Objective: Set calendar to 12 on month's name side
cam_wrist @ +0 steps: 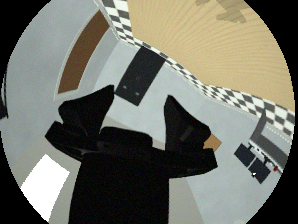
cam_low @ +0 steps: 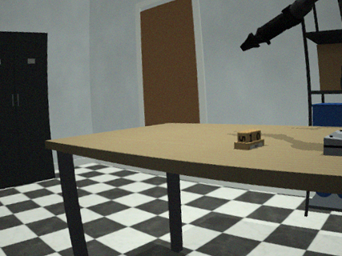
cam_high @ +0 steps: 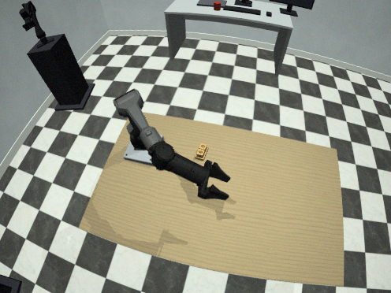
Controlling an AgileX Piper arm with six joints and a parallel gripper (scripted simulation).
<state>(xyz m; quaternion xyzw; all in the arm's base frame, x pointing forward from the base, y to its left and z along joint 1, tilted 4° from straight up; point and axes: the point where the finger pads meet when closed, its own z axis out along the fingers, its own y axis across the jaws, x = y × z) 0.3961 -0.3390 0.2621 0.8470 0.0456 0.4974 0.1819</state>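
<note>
High above table [cam_low: 199, 148], arm stretched out level; gripper [cam_high: 218, 185] spread wide, holding nothing, calendar [cam_high: 201, 151] beside.

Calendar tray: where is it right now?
In the top view the calendar tray sits on the wooden table, just beyond the open gripper and beside the arm's base plate.

I see tan striped wooden table top [cam_high: 276, 205], black/white checkered tile floor [cam_high: 244, 90], small orange-tan calendar block set [cam_high: 202, 151] w/ black digits, black arm gripper [cam_high: 219, 185].
</note>
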